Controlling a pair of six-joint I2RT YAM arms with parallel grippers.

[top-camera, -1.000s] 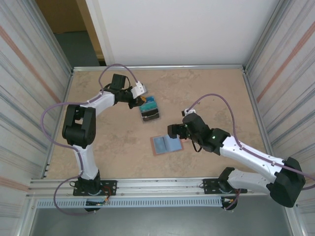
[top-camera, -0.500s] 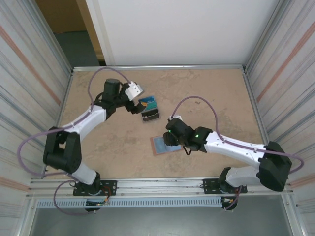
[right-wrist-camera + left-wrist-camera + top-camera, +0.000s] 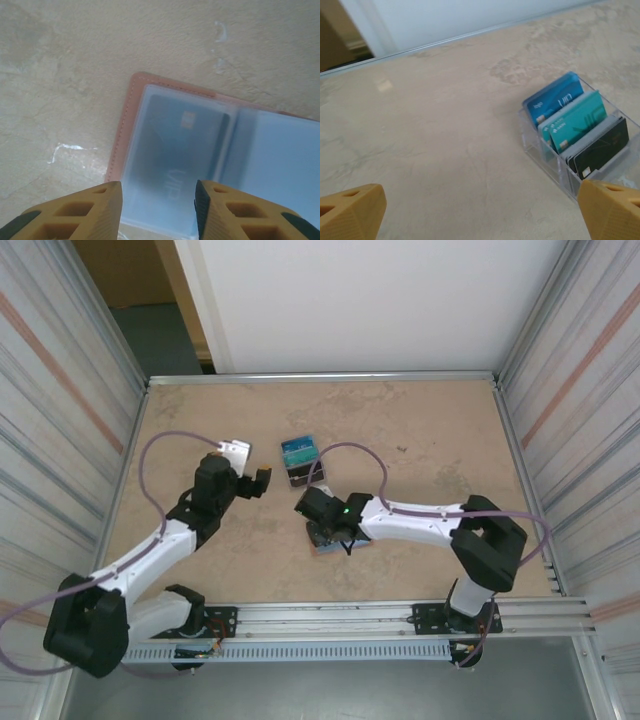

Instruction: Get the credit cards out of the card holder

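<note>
At the near centre of the table (image 3: 420, 430), right gripper (image 3: 156, 190) half-open over the unfolded pink card holder (image 3: 125, 130), a card (image 3: 175, 145) in its left sleeve, nothing held, further left the left gripper (image 3: 481, 192) spread wide, empty, beyond it a clear box (image 3: 555, 167) of upright credit cards (image 3: 570, 122)

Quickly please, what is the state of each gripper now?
Left gripper: open, empty.
Right gripper: partly open above the card holder, gripping nothing visible.

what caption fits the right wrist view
Right gripper poised over the open salmon-pink leather-like card holder, a blue plastic card visible behind its clear sleeve.
</note>
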